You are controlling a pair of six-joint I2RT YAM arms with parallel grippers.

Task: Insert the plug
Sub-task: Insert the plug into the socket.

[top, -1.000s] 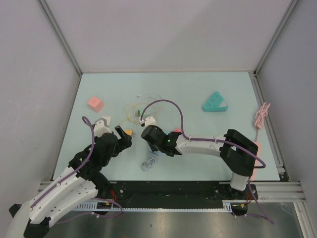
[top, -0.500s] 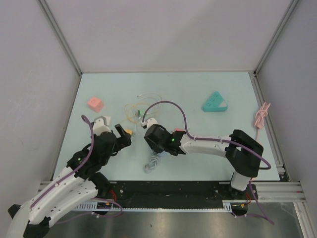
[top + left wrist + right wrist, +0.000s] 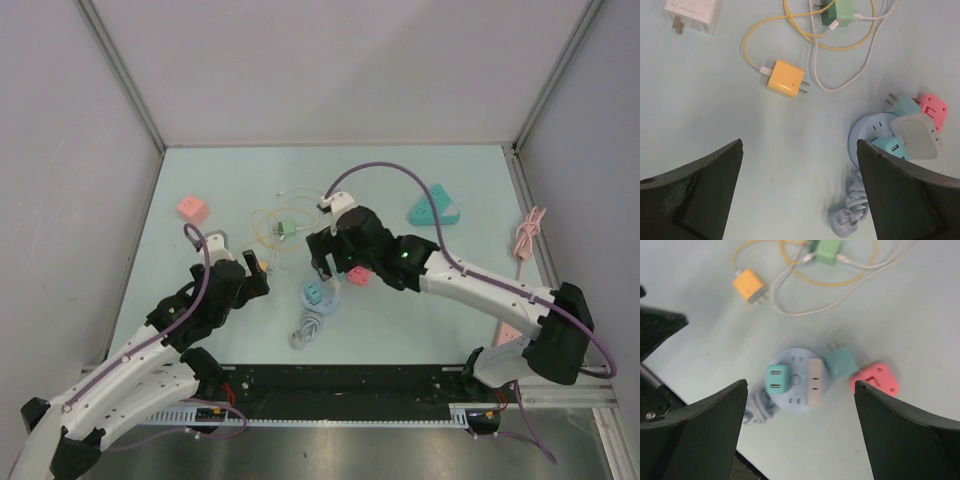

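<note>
Seen from above, the round socket hub (image 3: 322, 300) lies low in the middle of the pale table (image 3: 200, 170), and we see both arms reaching in from the bottom of the frame. The right gripper (image 3: 330, 262) hangs just up-frame of the hub, its fingers spread wide and holding nothing. Its own camera looks straight down on the hub. There a teal plug (image 3: 775, 378) sits on the left half of the face and a pale plug (image 3: 814, 381) on the right half. A teal adapter (image 3: 840, 362) lies just beside the hub's right rim, with a pink adapter (image 3: 876, 380) next to it.

The left gripper (image 3: 255, 275), left of the hub, likewise stands wide open and empty. In its wrist view we find a yellow charger (image 3: 785, 85) lying loose at upper centre, its cable looping toward a green plug (image 3: 837, 12) at the top edge. The hub's coiled cord (image 3: 850, 220) trails to the bottom of that frame.
</note>
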